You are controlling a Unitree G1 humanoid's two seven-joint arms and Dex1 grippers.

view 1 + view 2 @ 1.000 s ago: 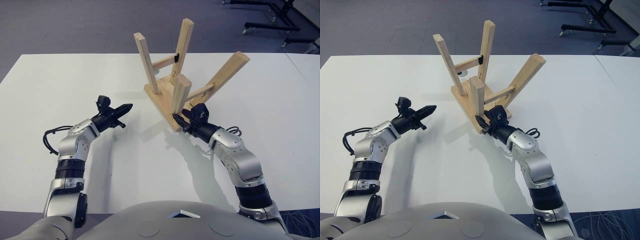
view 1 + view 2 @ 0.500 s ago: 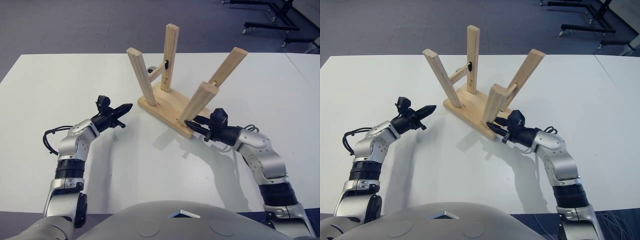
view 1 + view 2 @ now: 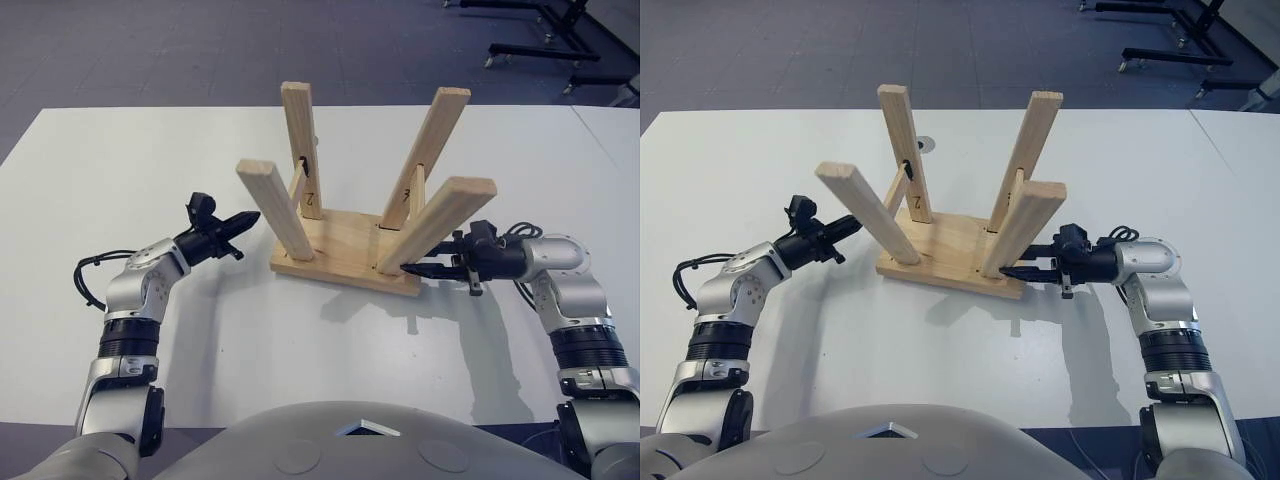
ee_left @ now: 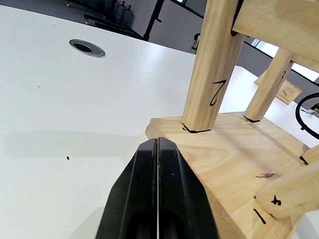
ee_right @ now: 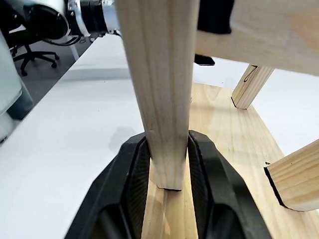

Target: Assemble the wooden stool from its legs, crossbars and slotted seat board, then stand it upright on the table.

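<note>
The stool [image 3: 345, 255] is showing pale straw-coloured wood with faint grain, its legs [image 3: 300, 150] bearing black marker numerals. The left pincer [image 3: 248, 217] and right pincer [image 3: 412, 268] are showing matte black; the bench [image 3: 120, 170] under the stool is gleaming plain white.

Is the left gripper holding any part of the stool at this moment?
No, the left gripper is shut with nothing in it, its tip near the seat board corner.

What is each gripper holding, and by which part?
The right gripper clamps the stool's near right leg at its base, by the seat board. The left gripper is shut and holds nothing.
</note>
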